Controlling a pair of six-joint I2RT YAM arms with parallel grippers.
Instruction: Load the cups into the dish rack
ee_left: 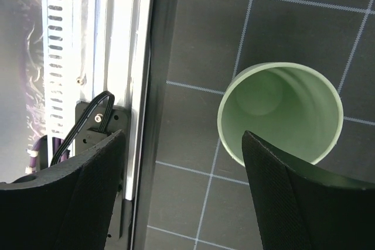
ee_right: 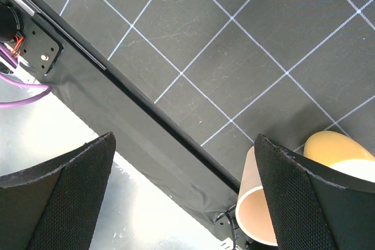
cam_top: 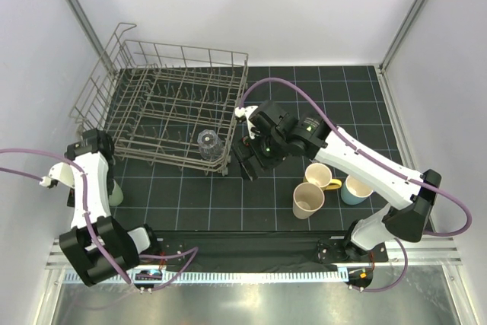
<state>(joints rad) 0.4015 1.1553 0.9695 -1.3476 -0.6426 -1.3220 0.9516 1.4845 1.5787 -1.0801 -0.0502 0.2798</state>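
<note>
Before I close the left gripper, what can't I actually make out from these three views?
- Top view: mint-green cup mostly hidden behind the left arm.
- Left wrist view: a finger of the left gripper covers the cup's near rim; contact cannot be told.
- Right wrist view: tan cup cut off by the bottom edge and a finger; cream mug cut by the right edge.

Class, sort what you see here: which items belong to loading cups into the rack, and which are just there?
Belongs to the job: dish rack, clear tumbler, mint-green cup, tan cup, cream mug, light-blue mug.
Just there: black grid mat, purple cable.
</note>
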